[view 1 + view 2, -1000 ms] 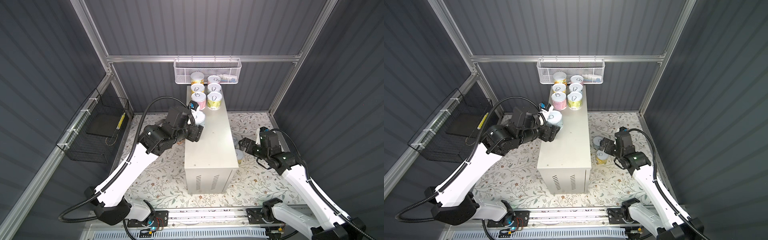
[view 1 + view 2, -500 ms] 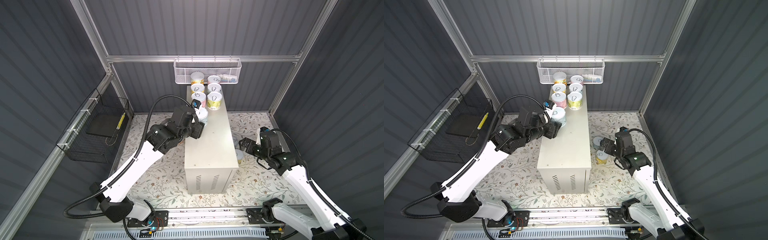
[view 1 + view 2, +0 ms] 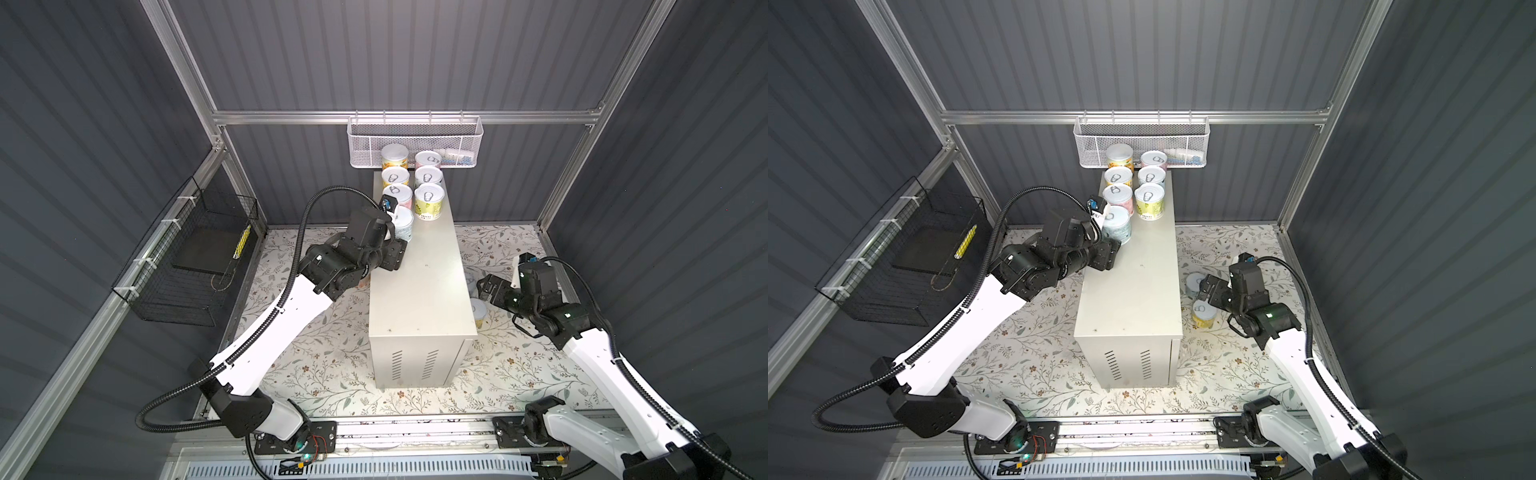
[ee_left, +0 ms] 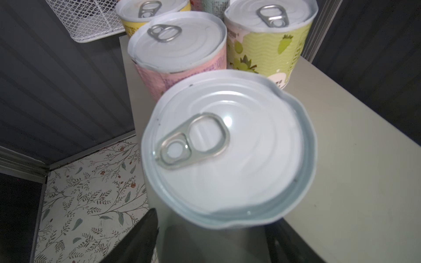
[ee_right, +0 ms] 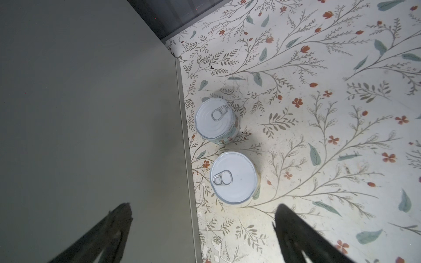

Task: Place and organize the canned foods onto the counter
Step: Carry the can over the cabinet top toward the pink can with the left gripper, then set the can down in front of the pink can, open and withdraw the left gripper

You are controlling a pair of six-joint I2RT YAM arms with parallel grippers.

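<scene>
The left gripper [image 4: 211, 230] flanks the blue can [image 4: 227, 148] on the counter [image 4: 341, 148]; whether it squeezes is unclear. The right gripper [image 5: 204, 209] hangs spread wide, empty, above a floor can [image 5: 234, 177].

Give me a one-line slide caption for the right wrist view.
Open right gripper above a pale-blue can and a second can, upright on the floral mat beside the counter.

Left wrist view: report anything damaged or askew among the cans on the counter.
The pale blue can has a wavy, dented rim rather than a clean circle, and the pink can behind it has a ragged label top. All the cans stand upright.
</scene>
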